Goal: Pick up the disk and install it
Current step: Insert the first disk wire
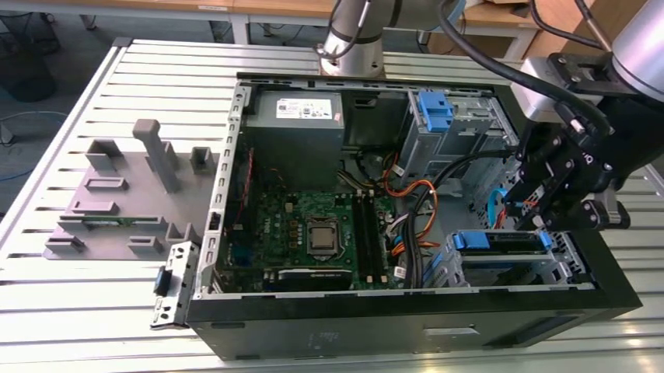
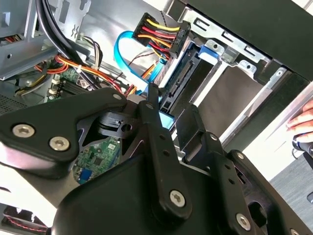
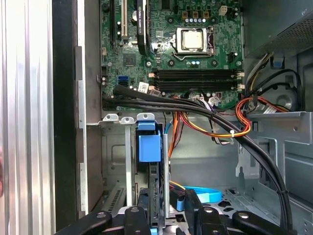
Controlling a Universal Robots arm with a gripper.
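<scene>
Gripper at the drive cage of the open PC case; disk seated on edge in the cage.

Exterior view, from its left: grey parts fixture (image 1: 124, 194) on the slatted table (image 1: 62, 311), then the open computer case (image 1: 415, 326) with the grey power supply (image 1: 295, 116) at the far side, motherboard (image 1: 311, 233) with CPU socket mid-floor, orange and black cables (image 1: 415, 210) running toward the drive cage (image 1: 503, 260). The disk (image 1: 500, 241) sits in that cage, its blue carrier edge uppermost, near the exterior view's right. The gripper (image 1: 555, 214) hangs just beside and above the cage. In the first wrist view the disk (image 3: 149, 147) stands upright between the cage rails, with the fingers (image 3: 195, 208) on either side of its near end. The fingers are narrow, but I cannot tell whether they clamp it. A person's hand (image 2: 304, 121) shows beyond the case in the second wrist view.
</scene>
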